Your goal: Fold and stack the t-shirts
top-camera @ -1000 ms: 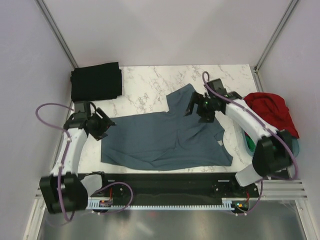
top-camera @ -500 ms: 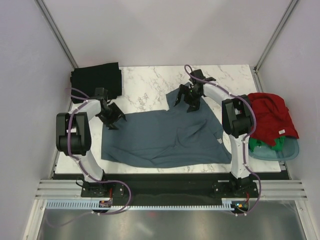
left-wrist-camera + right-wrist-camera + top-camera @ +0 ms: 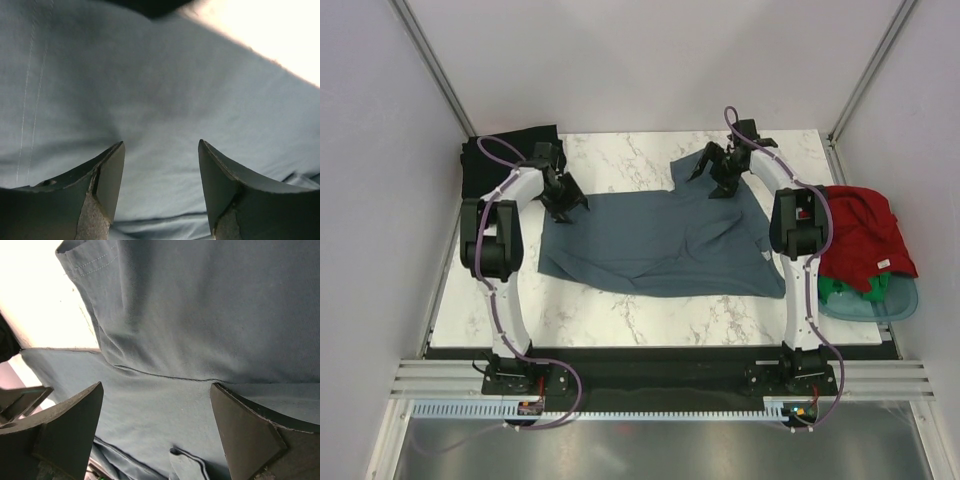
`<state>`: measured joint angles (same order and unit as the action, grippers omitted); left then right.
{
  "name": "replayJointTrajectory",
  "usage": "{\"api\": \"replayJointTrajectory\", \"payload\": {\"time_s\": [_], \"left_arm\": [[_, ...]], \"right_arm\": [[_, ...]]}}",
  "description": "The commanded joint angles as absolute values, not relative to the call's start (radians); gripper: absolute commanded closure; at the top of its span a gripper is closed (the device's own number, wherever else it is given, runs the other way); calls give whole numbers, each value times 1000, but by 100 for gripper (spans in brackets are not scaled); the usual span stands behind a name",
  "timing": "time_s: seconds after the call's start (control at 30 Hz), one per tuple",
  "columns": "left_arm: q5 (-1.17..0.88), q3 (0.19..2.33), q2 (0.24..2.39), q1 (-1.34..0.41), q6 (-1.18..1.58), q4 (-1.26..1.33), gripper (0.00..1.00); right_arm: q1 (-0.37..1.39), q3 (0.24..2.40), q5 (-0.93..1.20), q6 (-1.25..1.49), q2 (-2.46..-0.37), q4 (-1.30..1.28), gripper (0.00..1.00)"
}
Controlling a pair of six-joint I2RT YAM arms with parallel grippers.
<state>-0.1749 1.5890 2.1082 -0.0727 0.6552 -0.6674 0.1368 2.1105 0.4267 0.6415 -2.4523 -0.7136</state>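
Note:
A slate blue-grey t-shirt (image 3: 660, 245) lies spread on the marble table (image 3: 620, 165), with wrinkles near its right side. My left gripper (image 3: 563, 205) hovers open over the shirt's far left corner; the left wrist view shows only blue cloth (image 3: 150, 90) under the gap of the left gripper (image 3: 161, 145). My right gripper (image 3: 715, 176) stands open over the far right sleeve, with a seam and cloth (image 3: 200, 305) below the right gripper (image 3: 156, 387). A folded black t-shirt (image 3: 510, 162) lies at the back left. A red t-shirt (image 3: 860, 235) and a green one (image 3: 840, 290) are heaped at the right.
A pale blue plastic tub (image 3: 905, 300) sits off the table's right edge under the red and green cloth. Frame posts stand at the back corners. Bare marble (image 3: 620, 320) shows along the near side in front of the blue shirt.
Both arms have stretched out toward the back of the table. The blue-grey shirt has shifted back with them and still has wrinkles. The left jaws have narrowed a little.

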Motion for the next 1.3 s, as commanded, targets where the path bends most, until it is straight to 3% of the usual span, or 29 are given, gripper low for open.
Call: {"api": "replayJointTrajectory", "payload": {"time_s": [0.0,0.13,0.4,0.77,0.87,1.03,1.13,1.2,1.23,1.27], "left_arm": [[-138,1609,1950,-81,574,-690,32],[-69,1582,1761,-81,526,-752,31],[-5,1255,1445,-81,545,-770,30],[20,1017,1434,-81,566,-657,32],[35,1002,1456,-81,580,-637,33],[89,991,1493,-81,601,-635,34],[103,994,1537,-81,606,-630,37],[118,997,1563,-81,606,-621,45],[127,997,1568,-81,601,-615,50],[136,1002,1575,-81,597,-609,62]], "right_arm": [[147,2108,376,584,-2441,-738,3],[152,2057,439,588,-2349,-719,2],[155,1853,466,554,-2039,-723,2],[193,1111,552,655,-1406,-543,2],[215,993,566,701,-1310,-483,2],[224,968,574,677,-1298,-506,2],[224,971,569,667,-1293,-514,2],[222,973,569,661,-1293,-520,2],[224,971,568,658,-1295,-523,2],[224,969,566,657,-1295,-523,2]]}}
